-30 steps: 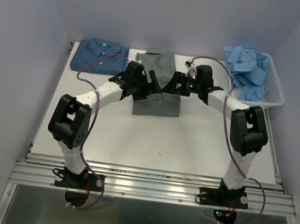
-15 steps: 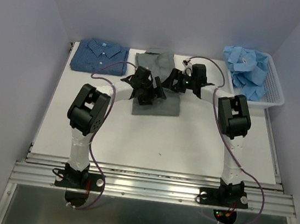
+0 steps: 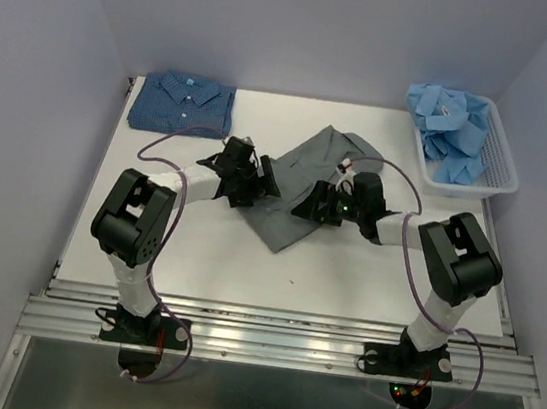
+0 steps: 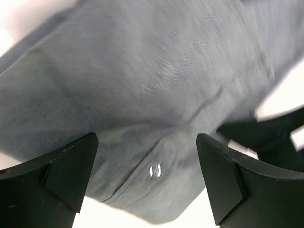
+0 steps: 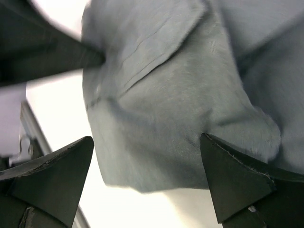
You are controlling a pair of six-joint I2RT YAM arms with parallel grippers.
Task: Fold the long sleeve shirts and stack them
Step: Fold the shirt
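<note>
- Left gripper (image 3: 265, 177) and right gripper (image 3: 310, 206) are both seen with jaws spread wide, low over the grey shirt (image 3: 287, 224). Nothing is pinched in either.
- Left wrist view: grey cloth with a button (image 4: 154, 170) is framed between the spread fingers (image 4: 66, 173). Whether the tips are touching the cloth can't be told.
- Right wrist view: a doubled-over edge of the same shirt is framed between the fingers (image 5: 52, 175), and none of it is clamped.
- Change: a second ago the grey shirt was laid square mid-table. Now it is skewed onto a diagonal, with the near corner pointed toward the bases and the far end loosened toward the basket (image 3: 499, 174).
- Both arms are now drawn nearer and lower than before.
- Judged meaning: the grey fold is not finished and is probably being re-laid, so nothing is stacked yet.
- The dark blue shirt (image 3: 182, 104) is left folded at the far left of the table (image 3: 243, 281). The light blue shirts (image 3: 453, 127) are heaped in the basket.
</note>
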